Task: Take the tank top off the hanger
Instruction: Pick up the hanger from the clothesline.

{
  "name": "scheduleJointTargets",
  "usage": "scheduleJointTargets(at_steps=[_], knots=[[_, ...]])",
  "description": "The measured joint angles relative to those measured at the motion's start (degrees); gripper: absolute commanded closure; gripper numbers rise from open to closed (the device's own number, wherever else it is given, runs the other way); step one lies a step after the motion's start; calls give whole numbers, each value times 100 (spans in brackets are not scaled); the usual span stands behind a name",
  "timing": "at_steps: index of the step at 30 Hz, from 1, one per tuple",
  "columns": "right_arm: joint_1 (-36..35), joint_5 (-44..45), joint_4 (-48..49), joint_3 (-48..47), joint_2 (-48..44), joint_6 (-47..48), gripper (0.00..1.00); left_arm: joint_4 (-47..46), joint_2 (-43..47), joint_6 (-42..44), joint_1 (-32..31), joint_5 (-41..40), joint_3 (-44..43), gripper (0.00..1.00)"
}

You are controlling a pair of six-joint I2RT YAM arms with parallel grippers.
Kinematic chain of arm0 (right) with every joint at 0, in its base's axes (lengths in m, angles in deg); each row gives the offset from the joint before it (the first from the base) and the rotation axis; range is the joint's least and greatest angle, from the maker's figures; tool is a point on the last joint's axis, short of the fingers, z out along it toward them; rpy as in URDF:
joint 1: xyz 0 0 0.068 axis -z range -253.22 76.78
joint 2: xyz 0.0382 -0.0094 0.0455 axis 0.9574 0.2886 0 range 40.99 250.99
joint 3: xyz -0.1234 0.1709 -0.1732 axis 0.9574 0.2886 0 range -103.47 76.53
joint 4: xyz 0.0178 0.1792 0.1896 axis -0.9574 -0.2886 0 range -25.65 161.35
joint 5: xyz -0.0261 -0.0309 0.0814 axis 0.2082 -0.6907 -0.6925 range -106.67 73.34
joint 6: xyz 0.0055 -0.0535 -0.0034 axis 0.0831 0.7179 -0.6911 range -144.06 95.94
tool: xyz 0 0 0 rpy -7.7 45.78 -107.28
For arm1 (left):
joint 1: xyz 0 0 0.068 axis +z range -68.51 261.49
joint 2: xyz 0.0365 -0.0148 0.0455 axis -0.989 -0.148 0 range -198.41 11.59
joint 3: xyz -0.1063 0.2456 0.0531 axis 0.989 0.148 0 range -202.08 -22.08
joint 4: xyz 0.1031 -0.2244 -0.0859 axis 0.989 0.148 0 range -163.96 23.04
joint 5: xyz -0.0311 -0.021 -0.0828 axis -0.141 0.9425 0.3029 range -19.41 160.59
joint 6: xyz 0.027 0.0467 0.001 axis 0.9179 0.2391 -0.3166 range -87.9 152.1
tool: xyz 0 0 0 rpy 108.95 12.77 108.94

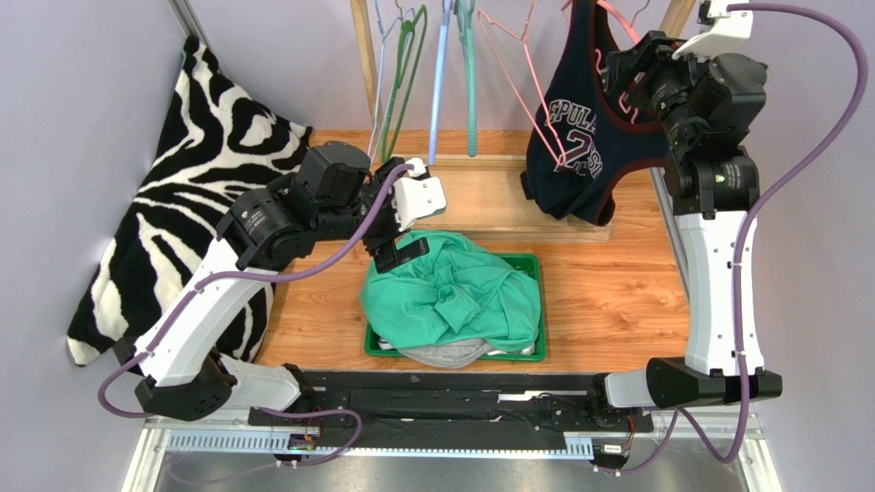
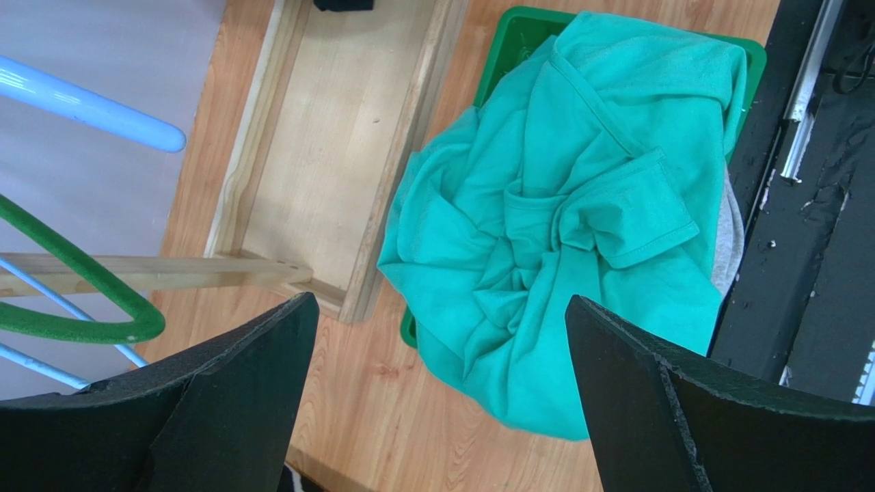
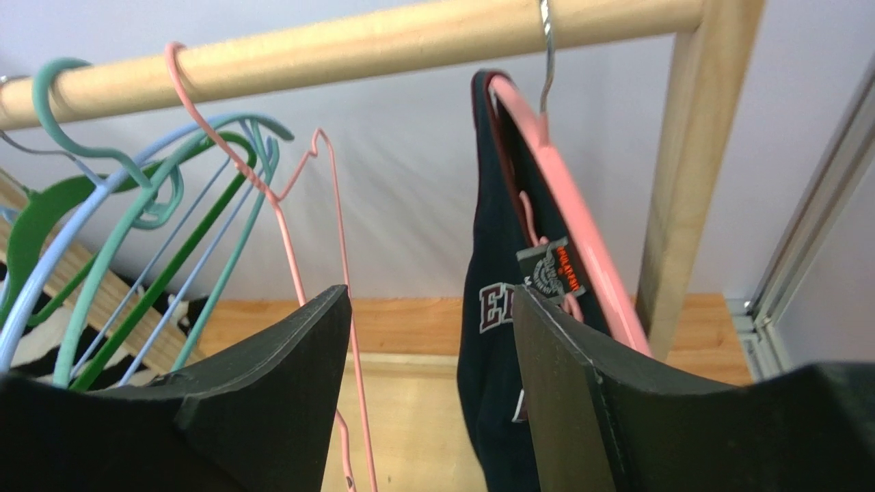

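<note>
A dark navy tank top [image 3: 483, 379], trimmed in red and lettered in white and red, is being carried on a pink hanger [image 3: 580, 210] at the right end of the rail [image 3: 339, 46]. The right fingers [image 3: 267, 410] are being held apart with its edge just beside one, gripping nothing, while the left fingers [image 2: 226, 400] are being held wide open over a heaped green garment [image 2: 575, 205].

Navy tank top [image 3: 493, 379] on pink hanger [image 3: 571, 210]

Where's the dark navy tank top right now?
In the top view, the dark navy tank top hangs upper right on a pink hanger, beside the right gripper.
</note>
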Motion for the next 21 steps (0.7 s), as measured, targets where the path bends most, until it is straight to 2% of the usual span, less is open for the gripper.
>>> scheduleJointTargets(at_steps=[13, 19, 21], knots=[[214, 1141, -46, 472, -85, 146, 35, -2, 0, -37, 0, 20, 0, 1], [214, 1239, -79, 780, -66, 190, 36, -2, 0, -72, 0, 55, 31, 1], [214, 1226, -68, 780, -57, 190, 40, -2, 2, -92, 0, 63, 42, 1]])
